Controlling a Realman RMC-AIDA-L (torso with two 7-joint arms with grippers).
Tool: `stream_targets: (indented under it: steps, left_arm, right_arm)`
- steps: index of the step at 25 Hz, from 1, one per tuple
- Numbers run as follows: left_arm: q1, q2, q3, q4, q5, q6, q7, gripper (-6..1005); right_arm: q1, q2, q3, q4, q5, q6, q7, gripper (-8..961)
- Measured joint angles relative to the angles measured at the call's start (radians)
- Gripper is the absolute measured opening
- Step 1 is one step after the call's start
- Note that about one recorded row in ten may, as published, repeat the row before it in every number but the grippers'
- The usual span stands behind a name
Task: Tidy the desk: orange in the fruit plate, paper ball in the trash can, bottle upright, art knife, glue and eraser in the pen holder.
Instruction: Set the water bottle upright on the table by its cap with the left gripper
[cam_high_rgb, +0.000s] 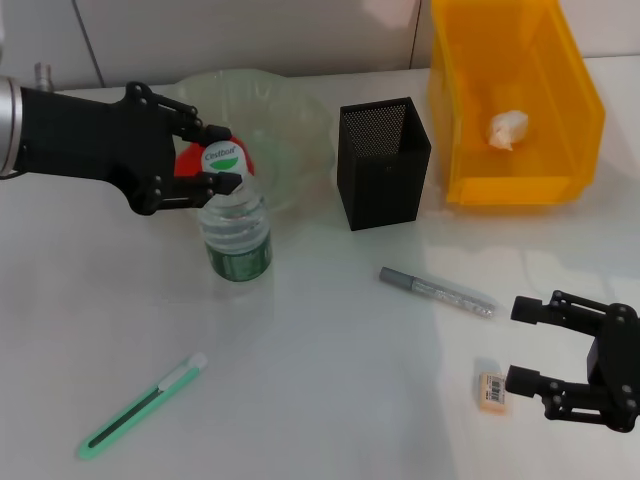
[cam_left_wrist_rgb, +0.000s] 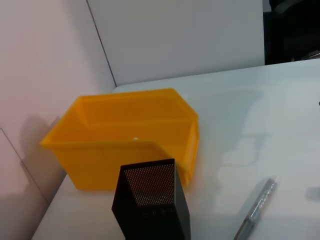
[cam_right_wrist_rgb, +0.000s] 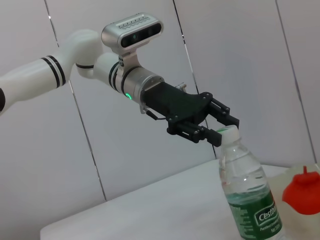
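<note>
A clear water bottle (cam_high_rgb: 236, 228) with a green label stands upright left of centre. My left gripper (cam_high_rgb: 228, 157) is shut on its white cap; the right wrist view shows this gripper (cam_right_wrist_rgb: 223, 131) and the bottle (cam_right_wrist_rgb: 247, 192) too. A red-orange fruit (cam_high_rgb: 188, 160) sits behind them at the edge of the clear fruit plate (cam_high_rgb: 285, 105), partly hidden. The paper ball (cam_high_rgb: 507, 128) lies in the yellow bin (cam_high_rgb: 520, 185). The black mesh pen holder (cam_high_rgb: 385, 165) stands at centre. A grey pen-shaped stick (cam_high_rgb: 437, 291), a small eraser (cam_high_rgb: 492, 390) and a green art knife (cam_high_rgb: 140, 405) lie on the table. My right gripper (cam_high_rgb: 522, 345) is open beside the eraser.
The left wrist view shows the pen holder (cam_left_wrist_rgb: 152, 200), the yellow bin (cam_left_wrist_rgb: 125, 135) and the grey stick (cam_left_wrist_rgb: 257, 207). A white wall stands behind the table.
</note>
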Motion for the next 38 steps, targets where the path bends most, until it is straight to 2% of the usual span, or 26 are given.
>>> stream_targets:
  steps: [14,17,34,38]
  left_arm:
    - [0.002,-0.005,-0.013,-0.010,-0.001,0.003,-0.001,460]
    - [0.005,-0.015,-0.024,-0.010,0.000,-0.012,-0.001,461]
    - [0.024,-0.020,-0.026,0.001,-0.010,-0.013,0.012,466]
    - [0.020,-0.020,-0.026,-0.003,-0.008,-0.013,0.012,592]
  right_arm:
    - [0.002,0.003,0.000,0.000,-0.024,0.000,0.009,798]
    - [0.000,0.003,0.001,0.000,-0.025,0.000,0.009,798]
    - [-0.001,0.003,0.001,0.000,-0.025,-0.001,0.009,798]
    - [0.000,0.003,0.000,0.000,-0.025,-0.001,0.009,798]
